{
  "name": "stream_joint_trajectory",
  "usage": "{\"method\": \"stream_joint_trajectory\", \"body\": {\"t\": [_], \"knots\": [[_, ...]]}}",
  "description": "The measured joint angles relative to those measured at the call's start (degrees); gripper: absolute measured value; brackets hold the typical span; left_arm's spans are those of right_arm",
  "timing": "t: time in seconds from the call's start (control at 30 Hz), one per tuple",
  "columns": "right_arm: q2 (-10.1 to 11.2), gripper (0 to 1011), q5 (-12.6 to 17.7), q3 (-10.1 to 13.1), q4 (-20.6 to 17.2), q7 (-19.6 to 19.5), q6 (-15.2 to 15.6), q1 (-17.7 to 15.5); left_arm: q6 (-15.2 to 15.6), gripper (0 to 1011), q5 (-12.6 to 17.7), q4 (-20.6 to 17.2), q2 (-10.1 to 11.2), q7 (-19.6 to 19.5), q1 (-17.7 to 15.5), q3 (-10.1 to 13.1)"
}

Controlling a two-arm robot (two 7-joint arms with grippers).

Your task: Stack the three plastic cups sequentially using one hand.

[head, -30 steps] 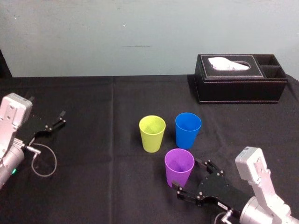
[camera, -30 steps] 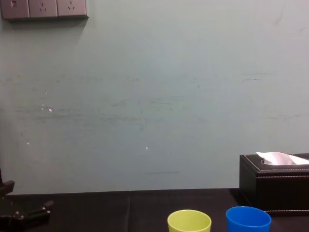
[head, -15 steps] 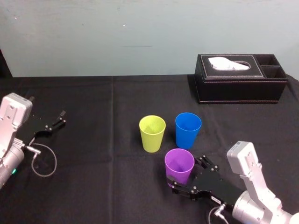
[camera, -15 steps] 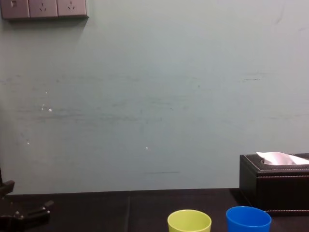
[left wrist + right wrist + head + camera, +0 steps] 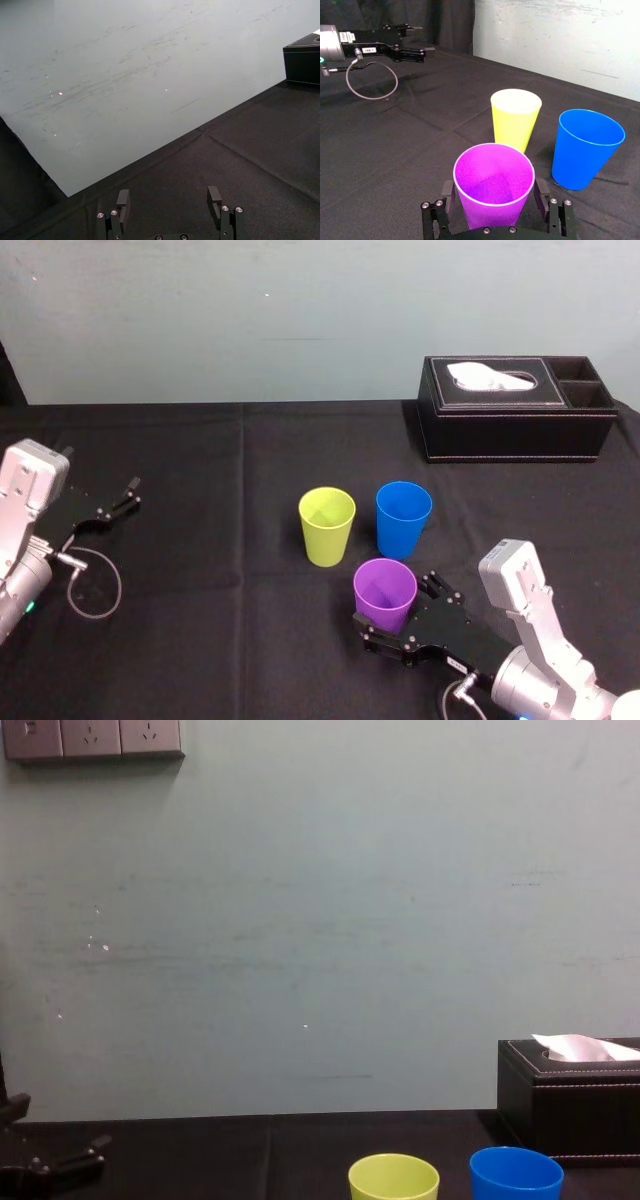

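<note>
Three plastic cups stand upright and apart mid-table. The purple cup (image 5: 384, 592) (image 5: 494, 185) is nearest me, with the yellow-green cup (image 5: 327, 525) (image 5: 515, 117) (image 5: 393, 1178) and the blue cup (image 5: 403, 518) (image 5: 587, 147) (image 5: 516, 1175) side by side behind it. My right gripper (image 5: 395, 605) (image 5: 494, 192) lies low on the table, open, one finger on each side of the purple cup's lower body. My left gripper (image 5: 125, 498) (image 5: 170, 197) is parked at the table's left, open and holding nothing.
A black tissue box (image 5: 515, 408) (image 5: 570, 1105) sits at the back right near the wall. A grey cable loop (image 5: 95, 585) hangs by the left arm. The table is covered with a black cloth (image 5: 220, 640).
My right gripper has slid forward and left along the table until its fingers flank the purple cup. The cups and the left arm stay put.
</note>
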Motion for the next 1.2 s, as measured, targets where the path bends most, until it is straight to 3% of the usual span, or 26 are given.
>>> {"method": "stream_joint_trajectory", "body": {"t": [0.1,0.4,1.2], "knots": [[0.04,981,0.01,0.01,-0.05,0.0,-0.04,-0.04,0.0,1010,0.0,0.0,0.0,0.0,0.0,0.0],[0.08,756,0.04,0.07,-0.15,0.04,-0.09,-0.1,0.0,1010,0.0,0.0,0.0,0.0,0.0,0.0],[0.14,723,0.06,0.09,-0.23,0.03,-0.16,-0.16,0.0,1010,0.0,0.0,0.0,0.0,0.0,0.0]]}}
